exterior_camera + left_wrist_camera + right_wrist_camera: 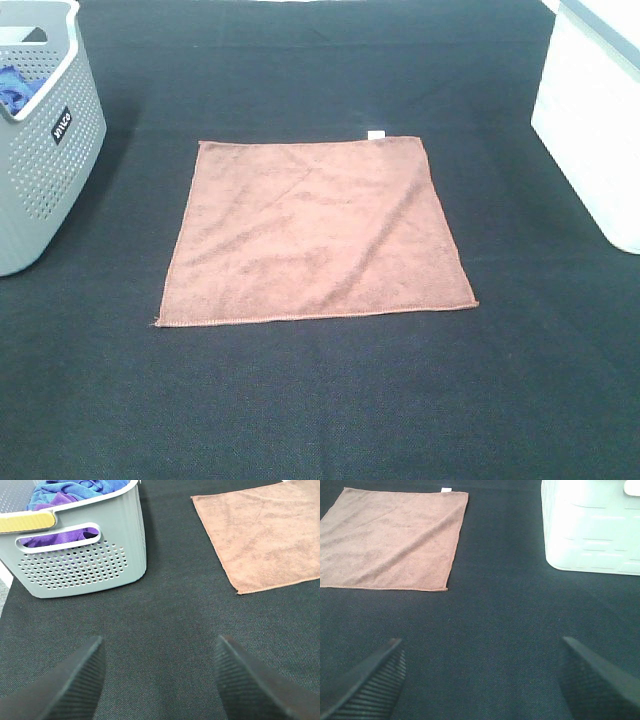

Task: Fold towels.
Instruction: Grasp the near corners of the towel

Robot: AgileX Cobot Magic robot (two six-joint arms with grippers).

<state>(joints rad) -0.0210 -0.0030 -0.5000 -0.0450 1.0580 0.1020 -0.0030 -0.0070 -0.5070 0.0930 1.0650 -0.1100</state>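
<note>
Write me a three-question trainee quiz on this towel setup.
1. True or false: the towel is already folded in half.
2. In the high view, the white tag sits on which edge of the towel? A near, B far, C left.
3. Short answer: what state are the left hand and right hand in?
Key: 1 false, it lies flat and unfolded; 2 B; 3 both open, holding nothing.

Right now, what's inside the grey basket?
Crumpled blue cloth and purple cloth lie in the grey basket. Anything beneath them is hidden by its walls.
</note>
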